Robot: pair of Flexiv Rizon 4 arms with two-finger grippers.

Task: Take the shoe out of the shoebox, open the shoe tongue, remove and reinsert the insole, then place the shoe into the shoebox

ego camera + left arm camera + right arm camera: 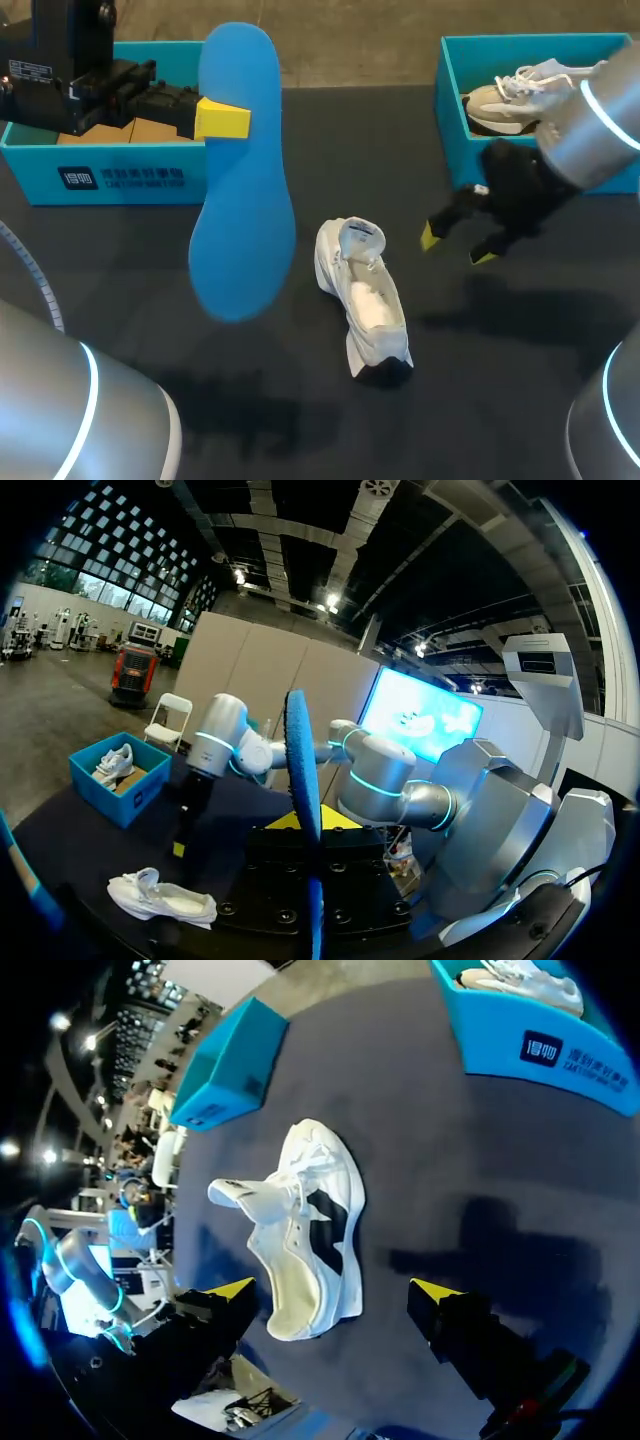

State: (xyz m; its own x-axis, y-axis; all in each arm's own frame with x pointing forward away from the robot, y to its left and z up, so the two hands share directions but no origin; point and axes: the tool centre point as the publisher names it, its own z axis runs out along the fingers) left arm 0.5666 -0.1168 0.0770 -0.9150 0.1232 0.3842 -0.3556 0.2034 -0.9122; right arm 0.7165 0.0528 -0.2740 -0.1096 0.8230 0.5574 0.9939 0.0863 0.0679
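A large blue insole (240, 170) hangs in the air over the table's left side, my left gripper (228, 119) shut on its upper edge. In the left wrist view the insole (300, 760) stands edge-on between the fingers of the left gripper (305, 825). A white shoe (362, 295) lies on the dark table near the middle, its tongue pulled up. My right gripper (456, 246) hovers open to the right of the shoe, holding nothing. In the right wrist view the shoe (305, 1230) lies just ahead of the spread yellow tips of the right gripper (335, 1290).
A blue shoebox (600, 45) at the back right holds a second, beige shoe (505, 100). Another blue box (120, 175) stands at the back left, under my left arm. The same boxes show as box (545, 1045) and box (225, 1060) in the right wrist view.
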